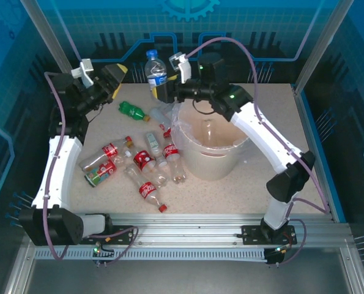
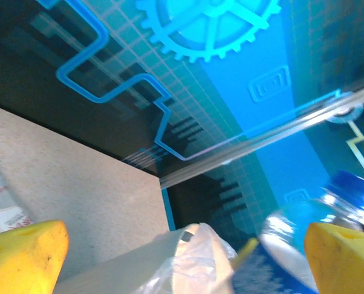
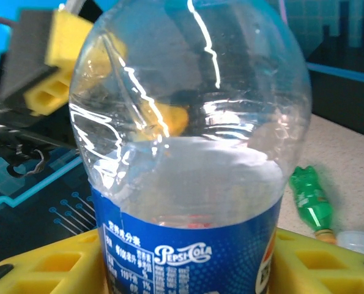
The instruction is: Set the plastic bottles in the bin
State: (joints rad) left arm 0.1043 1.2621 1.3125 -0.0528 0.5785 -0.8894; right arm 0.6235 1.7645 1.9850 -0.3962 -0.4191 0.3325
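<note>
1. Your right gripper [image 1: 163,90] is clamped on the blue-labelled bottle [image 1: 155,70]. It holds the bottle upright, cap up, in the air at upper centre of the top view.
2. The bin [image 1: 227,165] lies just down and right of that bottle. The right arm is the nearer one, so a short carry over the rim should do.
3. Your left gripper [image 1: 117,75], at upper left, stands wide open and holds nothing.
4. Count: one bin and one held bottle. Left of the bin on the table [image 1: 273,110] lie one green bottle [image 1: 131,110], seemingly five red-labelled bottles [image 1: 144,160] and two paler bottles [image 1: 152,144].

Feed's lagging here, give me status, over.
Left gripper open. Right gripper shut on blue-labelled bottle, upright beside bin rim. Other bottles lie on table; path to bin looks clear.
</note>
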